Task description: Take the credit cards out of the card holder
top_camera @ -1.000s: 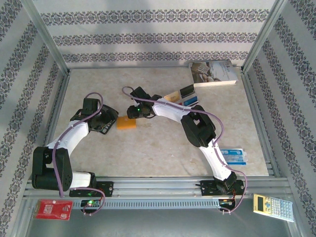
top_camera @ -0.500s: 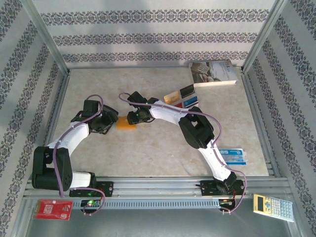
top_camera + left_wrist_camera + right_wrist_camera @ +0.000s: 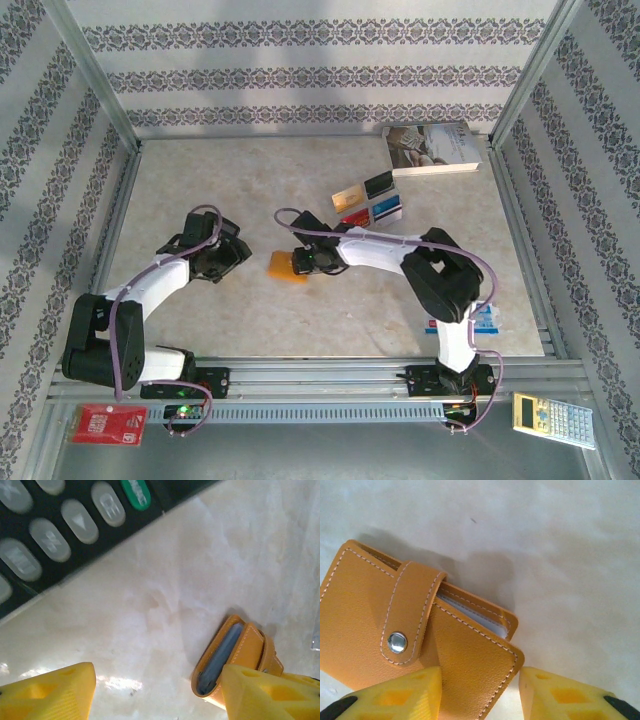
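Tan-orange stitched-leather folding card holder (image 3: 365, 625) lies snapped shut, corner between my right gripper's (image 3: 480, 680) parted fingers, apparently unclamped. Left gripper (image 3: 157, 682) spread wide, holder beside its right finger. Pin-down step, I judge; next needs the snap strap (image 3: 405, 615) popped.

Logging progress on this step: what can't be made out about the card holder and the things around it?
- Cards inside the card holder: right wrist view, the snapped strap keeps it closed.
- Whether the right gripper touches it: a finger covers the holder's near edge.
- Key labels on the black keypad: left wrist view, blurred and cut off at the top edge.
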`<action>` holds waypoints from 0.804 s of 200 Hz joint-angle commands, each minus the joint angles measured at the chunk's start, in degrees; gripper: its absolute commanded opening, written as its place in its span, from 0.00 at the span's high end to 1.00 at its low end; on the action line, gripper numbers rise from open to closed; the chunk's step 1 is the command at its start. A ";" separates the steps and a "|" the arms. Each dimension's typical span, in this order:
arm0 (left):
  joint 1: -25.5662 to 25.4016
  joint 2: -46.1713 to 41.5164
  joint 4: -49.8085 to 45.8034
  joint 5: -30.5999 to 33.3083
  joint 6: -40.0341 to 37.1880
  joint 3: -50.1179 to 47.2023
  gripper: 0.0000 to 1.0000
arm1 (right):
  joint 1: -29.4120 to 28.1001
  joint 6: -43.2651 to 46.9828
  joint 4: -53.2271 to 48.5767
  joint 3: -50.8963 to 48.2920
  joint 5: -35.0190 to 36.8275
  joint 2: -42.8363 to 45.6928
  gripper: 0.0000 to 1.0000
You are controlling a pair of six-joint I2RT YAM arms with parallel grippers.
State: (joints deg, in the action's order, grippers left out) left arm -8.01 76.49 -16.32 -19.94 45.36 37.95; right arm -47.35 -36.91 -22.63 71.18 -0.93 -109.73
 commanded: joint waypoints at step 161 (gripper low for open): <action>-18.09 7.10 19.97 1.40 21.59 -3.57 0.58 | 6.35 8.01 -1.86 3.53 -14.08 -4.19 0.70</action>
State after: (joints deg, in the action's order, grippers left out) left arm -25.54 81.87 -0.38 -17.89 65.76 31.88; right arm -40.64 -27.18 -23.05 78.00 -11.73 -116.29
